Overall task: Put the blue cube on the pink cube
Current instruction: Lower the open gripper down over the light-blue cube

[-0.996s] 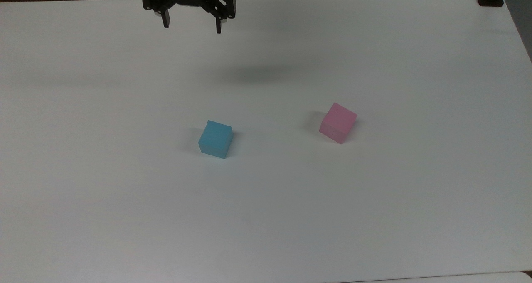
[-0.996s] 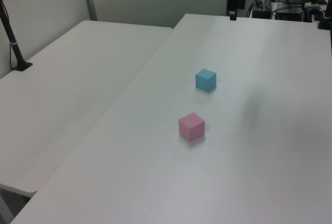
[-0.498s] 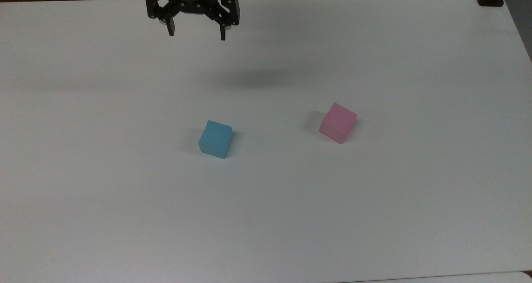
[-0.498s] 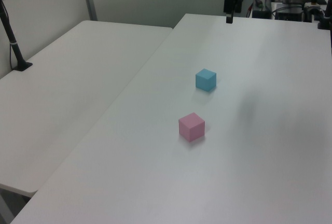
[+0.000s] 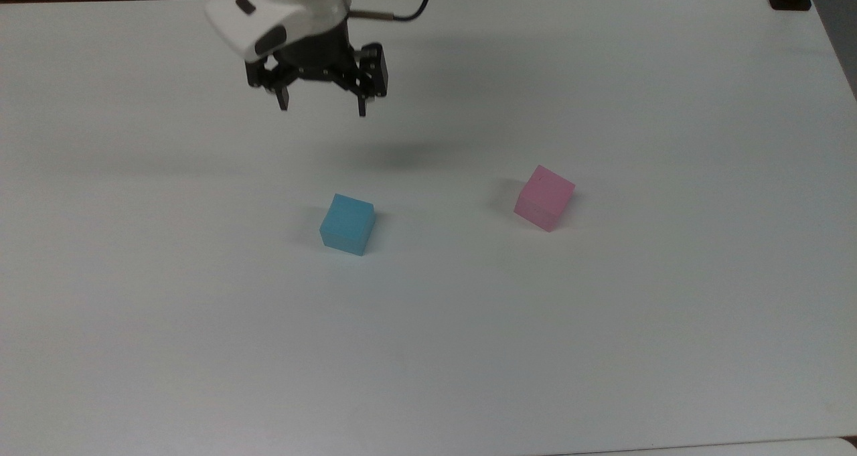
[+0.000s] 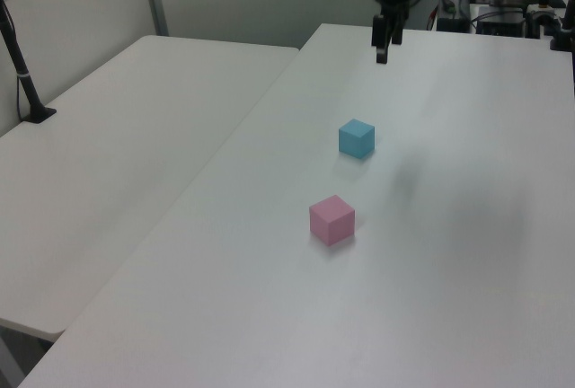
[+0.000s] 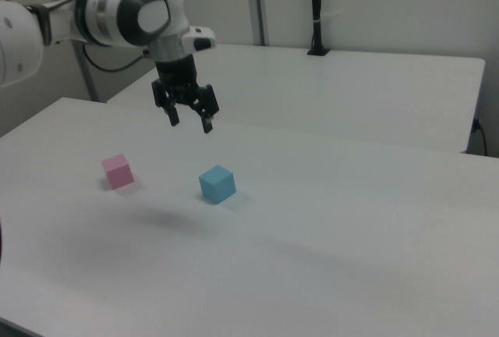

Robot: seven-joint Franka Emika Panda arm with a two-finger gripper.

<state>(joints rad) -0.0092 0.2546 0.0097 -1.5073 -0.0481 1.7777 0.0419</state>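
I see the gripper (image 5: 323, 108) in the upper left of the top view, fingers spread wide, holding and touching nothing, hanging above the table (image 5: 602, 349). The blue cube (image 5: 347, 223) sits left of centre, turned slightly, one corner toward the bottom edge. The pink cube (image 5: 544, 197) sits right of centre, well apart from it, turned more sharply.
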